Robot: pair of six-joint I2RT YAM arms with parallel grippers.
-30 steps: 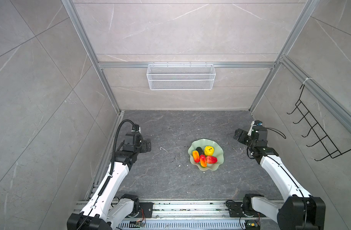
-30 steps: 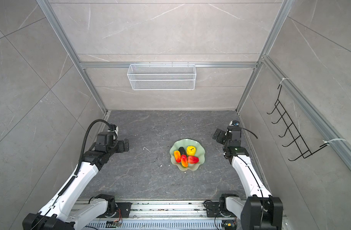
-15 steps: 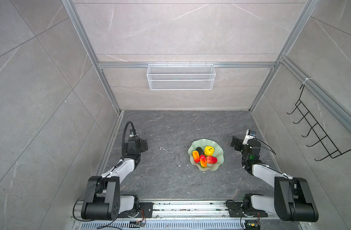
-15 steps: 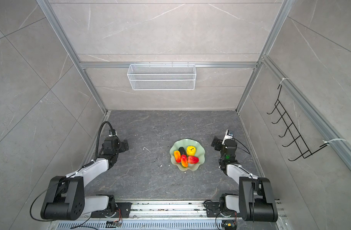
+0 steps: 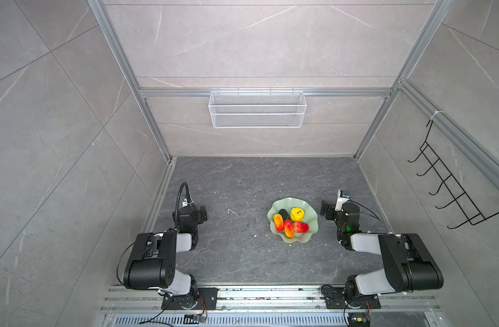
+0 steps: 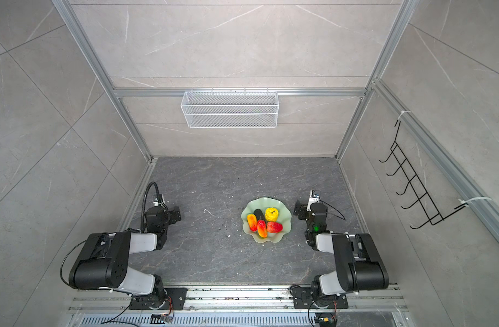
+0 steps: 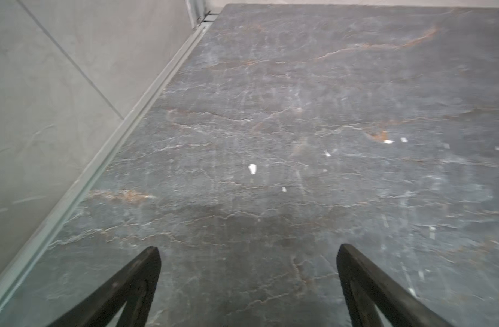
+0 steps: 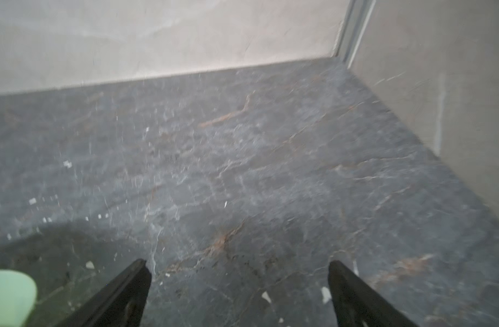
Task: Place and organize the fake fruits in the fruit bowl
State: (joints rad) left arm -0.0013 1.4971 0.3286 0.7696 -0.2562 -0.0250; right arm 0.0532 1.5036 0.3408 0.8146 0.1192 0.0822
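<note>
Right wrist view: the right gripper [image 8: 237, 264], jaws wide and empty, hangs just beside the pale mint-green scalloped fruit bowl [image 8: 7, 294] holding five glossy fake fruits [image 5: 288, 226]. The left gripper [image 7: 247, 249], likewise agape and empty, sits well apart. A sideways swing from the right could clip the bowl, spilling fruit.

A white wire mesh basket [image 5: 256, 110] hangs from the aluminium crossbar [image 5: 265, 92] on the rear wall, well above the dark veined stone tabletop [image 5: 242, 181]. A black wire hook rack [image 5: 452, 177] is fixed to the right-hand wall (one row of upturned hooks). Small white chips [image 7: 252, 168] lie scattered on the tabletop. A slotted aluminium rail [image 5: 271, 295] runs along its front edge.
</note>
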